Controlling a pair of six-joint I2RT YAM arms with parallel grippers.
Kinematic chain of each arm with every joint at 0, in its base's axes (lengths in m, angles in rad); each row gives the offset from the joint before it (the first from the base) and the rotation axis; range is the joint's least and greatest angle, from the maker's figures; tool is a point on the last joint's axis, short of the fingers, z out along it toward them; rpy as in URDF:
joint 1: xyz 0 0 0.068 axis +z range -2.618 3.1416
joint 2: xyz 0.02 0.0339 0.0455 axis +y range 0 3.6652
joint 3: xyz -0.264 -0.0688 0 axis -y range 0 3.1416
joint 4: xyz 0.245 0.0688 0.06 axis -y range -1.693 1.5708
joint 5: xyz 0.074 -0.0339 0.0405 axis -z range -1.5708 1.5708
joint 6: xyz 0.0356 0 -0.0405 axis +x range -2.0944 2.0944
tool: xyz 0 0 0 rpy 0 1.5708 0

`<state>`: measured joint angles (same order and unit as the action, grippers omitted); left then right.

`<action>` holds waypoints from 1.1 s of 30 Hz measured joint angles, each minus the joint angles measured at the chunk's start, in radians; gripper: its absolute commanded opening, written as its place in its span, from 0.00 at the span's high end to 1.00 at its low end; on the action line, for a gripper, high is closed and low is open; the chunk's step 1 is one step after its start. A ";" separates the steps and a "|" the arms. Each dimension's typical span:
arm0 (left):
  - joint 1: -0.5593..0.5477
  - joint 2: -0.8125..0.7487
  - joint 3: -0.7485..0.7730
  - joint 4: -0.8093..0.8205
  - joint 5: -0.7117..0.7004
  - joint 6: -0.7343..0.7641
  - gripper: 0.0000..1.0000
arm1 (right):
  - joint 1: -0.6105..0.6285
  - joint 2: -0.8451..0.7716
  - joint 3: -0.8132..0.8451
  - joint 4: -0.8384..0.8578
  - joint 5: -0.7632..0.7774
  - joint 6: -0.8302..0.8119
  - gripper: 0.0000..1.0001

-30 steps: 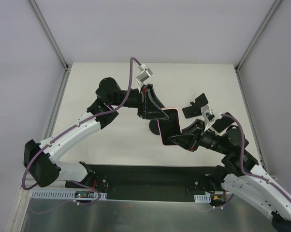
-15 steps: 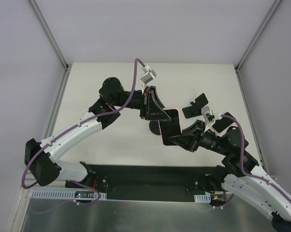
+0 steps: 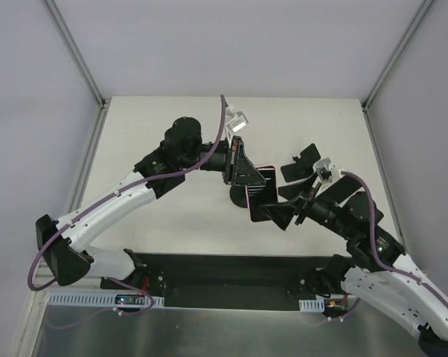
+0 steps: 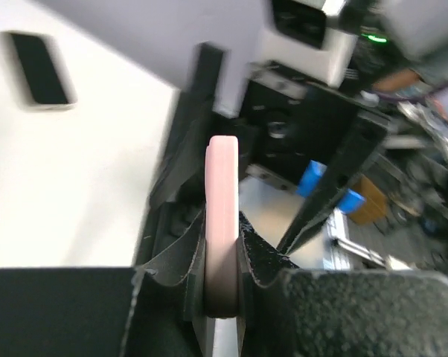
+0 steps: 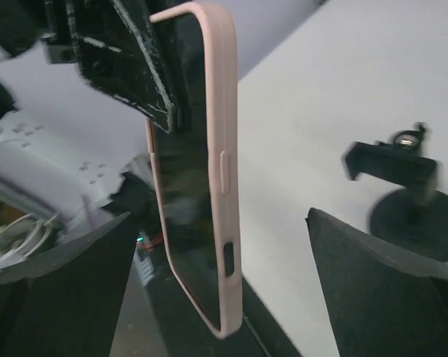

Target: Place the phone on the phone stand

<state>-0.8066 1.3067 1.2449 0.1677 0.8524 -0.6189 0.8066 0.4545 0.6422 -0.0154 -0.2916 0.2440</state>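
The phone (image 3: 263, 195), in a pink case, is held screen up above the middle of the table. My left gripper (image 3: 246, 175) is shut on its upper end. In the left wrist view the pink edge (image 4: 222, 186) is pinched between both pads (image 4: 265, 256). My right gripper (image 3: 285, 205) is open. Its two fingers stand wide on either side of the phone's (image 5: 187, 186) lower end without touching it. The phone stand (image 5: 402, 190), a black round base with a clamp on top, sits on the table just past the phone. From above, only its base (image 3: 237, 195) shows, partly under the phone.
Two dark flat objects (image 3: 304, 161) (image 3: 348, 186) lie on the table to the right of the phone. The left wrist view shows a dark slab (image 4: 38, 68) lying flat on the white table. The black base plate (image 3: 224, 271) runs along the near edge.
My right gripper has opened and let go of the phone. My left gripper has closed tighter on the phone's upper end, and the left arm shifted slightly right.
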 measured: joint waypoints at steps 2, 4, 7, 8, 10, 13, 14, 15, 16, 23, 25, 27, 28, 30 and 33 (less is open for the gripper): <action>-0.011 -0.003 0.063 -0.186 -0.161 0.072 1.00 | 0.000 0.021 0.054 -0.117 0.124 -0.044 0.00; -0.011 -0.011 0.126 -0.342 -0.350 0.154 1.00 | 0.000 0.058 0.105 -0.248 0.278 -0.087 0.00; 0.003 -0.057 0.158 -0.483 -0.536 0.252 1.00 | 0.000 0.155 0.169 -0.445 0.500 -0.162 0.02; 0.006 -0.076 0.158 -0.518 -0.573 0.275 1.00 | -0.002 0.193 0.186 -0.489 0.545 -0.182 0.02; 0.005 -0.119 0.157 -0.581 -0.627 0.316 1.00 | -0.003 0.294 0.231 -0.583 0.617 -0.227 0.07; 0.001 -0.180 0.146 -0.630 -0.693 0.354 1.00 | -0.004 0.418 0.280 -0.632 0.632 -0.271 0.22; 0.001 -0.194 0.141 -0.637 -0.710 0.360 1.00 | -0.004 0.440 0.288 -0.633 0.626 -0.274 0.26; 0.001 -0.210 0.134 -0.642 -0.731 0.366 1.00 | -0.004 0.465 0.301 -0.635 0.613 -0.277 0.29; 0.002 -0.222 0.130 -0.650 -0.752 0.371 1.00 | -0.004 0.487 0.319 -0.636 0.595 -0.278 0.36; 0.002 -0.239 0.114 -0.681 -0.808 0.375 1.00 | -0.001 0.662 0.474 -0.599 0.509 -0.263 0.52; 0.002 -0.239 0.114 -0.686 -0.807 0.374 1.00 | -0.001 0.699 0.494 -0.599 0.507 -0.261 0.54; 0.002 -0.239 0.114 -0.685 -0.802 0.374 1.00 | -0.001 0.722 0.500 -0.599 0.507 -0.261 0.54; 0.002 -0.239 0.114 -0.686 -0.800 0.374 1.00 | -0.001 0.732 0.503 -0.600 0.507 -0.260 0.56; 0.002 -0.239 0.114 -0.685 -0.790 0.374 1.00 | -0.001 0.747 0.507 -0.600 0.507 -0.261 0.57; 0.002 -0.233 0.113 -0.681 -0.772 0.373 1.00 | -0.001 0.770 0.519 -0.595 0.512 -0.261 0.59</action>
<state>-0.8051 1.0737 1.3582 -0.5129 0.0807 -0.2455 0.8059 1.2247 1.1610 -0.6102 0.2199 -0.0170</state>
